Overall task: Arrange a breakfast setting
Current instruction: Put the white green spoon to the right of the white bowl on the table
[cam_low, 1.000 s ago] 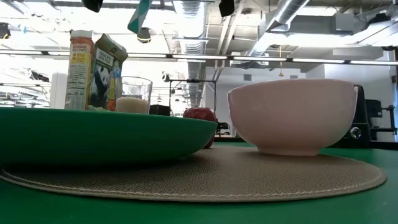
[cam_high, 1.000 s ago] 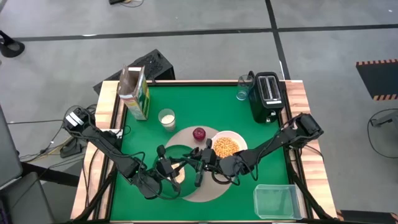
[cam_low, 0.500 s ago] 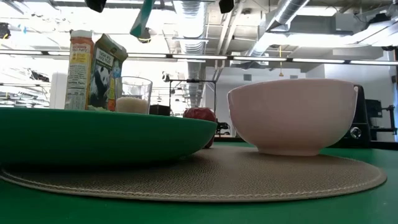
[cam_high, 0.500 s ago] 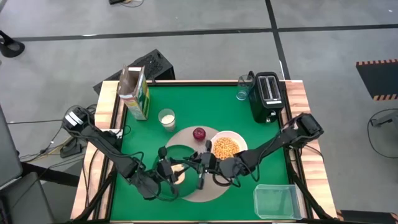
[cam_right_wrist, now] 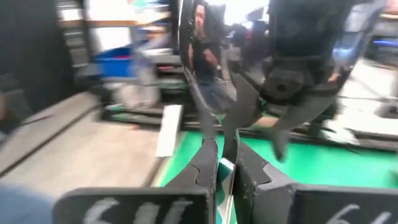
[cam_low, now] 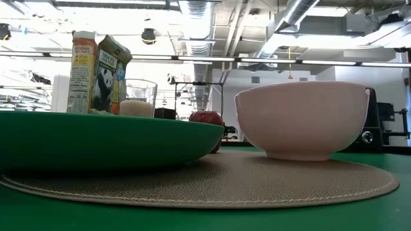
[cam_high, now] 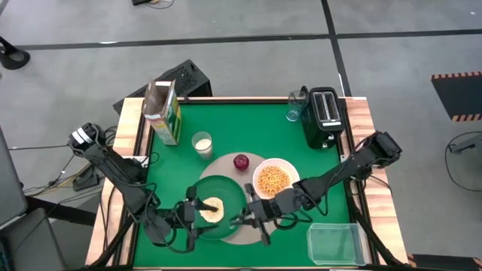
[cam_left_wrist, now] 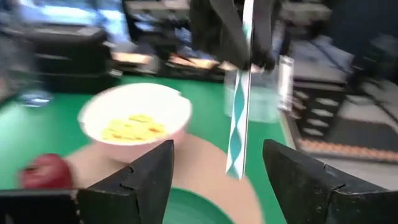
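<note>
The green-yellow cereal box (cam_high: 164,113) is being kept standing off the far left of the round beige placemat (cam_high: 223,164), with its top flaps open; what is inside cannot be seen. The milk glass (cam_high: 201,143) is being kept upright just off the mat's far left edge, and milk is being held in it. The left gripper (cam_high: 190,220) is being held above the dark green plate (cam_high: 230,192). Its fingers are being held wide apart with nothing between them, most likely so the small pale bagel (cam_high: 211,210) can be left alone. The bagel is lying flat on the plate, and the plate is being carried by the left half of the mat. The red apple (cam_high: 241,161) is being kept on the far part of the mat, between plate and bowl. A thin white-and-green object (cam_left_wrist: 238,124) is being pinched tight by the narrow fingers of the right gripper (cam_high: 252,218), over the mat's near edge. It is probably being brought there to be laid down beside the white bowl (cam_high: 290,169). The bowl is being kept on the right half of the mat, and yellow cereal (cam_high: 273,179) is being held in it. A black toaster (cam_high: 324,117) is being kept well off the mat's far right, and a clear tub (cam_high: 331,242), with nothing seen in it, off its near right.
</note>
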`<state>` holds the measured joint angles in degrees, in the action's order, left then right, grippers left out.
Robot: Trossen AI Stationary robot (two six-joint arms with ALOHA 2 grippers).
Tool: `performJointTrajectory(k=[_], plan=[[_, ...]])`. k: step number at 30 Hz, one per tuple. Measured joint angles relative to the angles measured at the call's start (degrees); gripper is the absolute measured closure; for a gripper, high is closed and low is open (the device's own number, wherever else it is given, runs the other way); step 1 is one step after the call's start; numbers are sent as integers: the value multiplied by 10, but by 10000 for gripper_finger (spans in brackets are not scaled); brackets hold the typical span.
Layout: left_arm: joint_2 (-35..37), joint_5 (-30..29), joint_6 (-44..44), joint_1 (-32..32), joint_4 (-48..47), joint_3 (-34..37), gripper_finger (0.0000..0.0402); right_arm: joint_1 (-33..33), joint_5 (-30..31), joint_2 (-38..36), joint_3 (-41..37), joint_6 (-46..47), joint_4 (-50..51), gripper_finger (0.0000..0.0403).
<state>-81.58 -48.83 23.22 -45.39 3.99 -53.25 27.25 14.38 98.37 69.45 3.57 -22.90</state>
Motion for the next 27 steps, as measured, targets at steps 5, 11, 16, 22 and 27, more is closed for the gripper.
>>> performJointTrajectory(k=[5, 11, 16, 22, 27], plan=[[0, 92, -7, 19, 15, 0, 166, -18, -158, -2, 0, -24, -24, 368], [0, 202, -32, 61, 77, 0, 165, -42, -255, 3, 0, -34, -53, 368], [-2, 290, -39, 96, 123, 0, 165, -51, -293, 3, 0, -71, -74, 368], [-50, 388, -31, 132, 206, 0, 165, -66, -318, 3, 0, -81, -73, 368], [-63, 397, -30, 136, 216, 1, 168, -68, -322, 4, 0, -81, -51, 368]])
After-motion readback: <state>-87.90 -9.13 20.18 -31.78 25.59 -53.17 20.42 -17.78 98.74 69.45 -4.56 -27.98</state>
